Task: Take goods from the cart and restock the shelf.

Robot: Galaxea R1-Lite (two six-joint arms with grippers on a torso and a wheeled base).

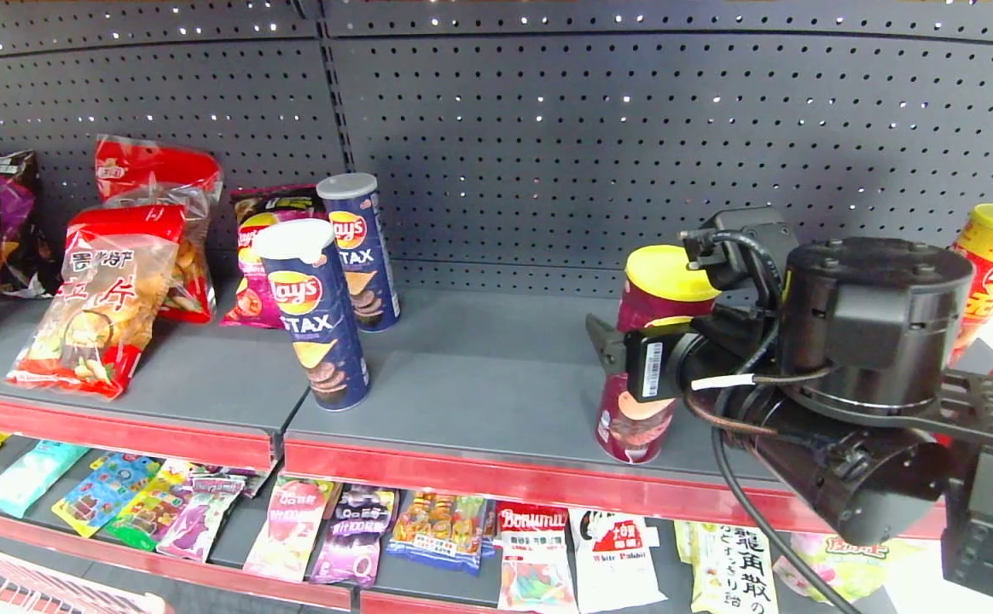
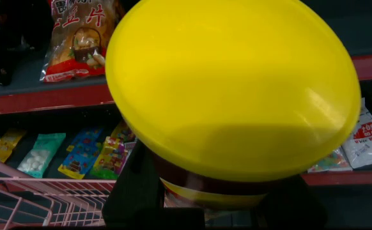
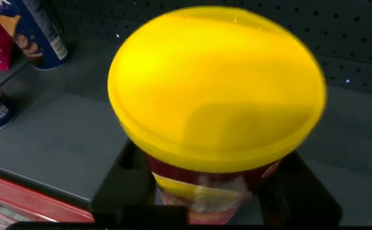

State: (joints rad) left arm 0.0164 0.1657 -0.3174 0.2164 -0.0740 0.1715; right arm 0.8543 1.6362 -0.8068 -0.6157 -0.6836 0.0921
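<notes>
R gripper [image 1: 624,362] is on the maroon chip can [image 1: 637,426]: yellow lid, dark red label w/ a chip picture low on the front. Its black fingers [image 3: 119,185] are open on both sides of the body, just under the lid. The can stands upright on the shelf [image 1: 479,375], right at the red front lip, base apparently down on the deck.

L gripper [image 2: 208,204] has a second yellow-lid can [image 2: 234,83], fingers [image 2: 131,191] closed round its maroon-and-yellow body, held above the wire cart [image 2: 39,198] and facing the shelf front.

Further along the shelf are two blue chip cans [image 1: 317,315], round red-yellow logo, chip graphics, pale lids. One stands nearer the lip, the other behind. Red snack bags [image 1: 100,298] w/ large characters lean beside them.
</notes>
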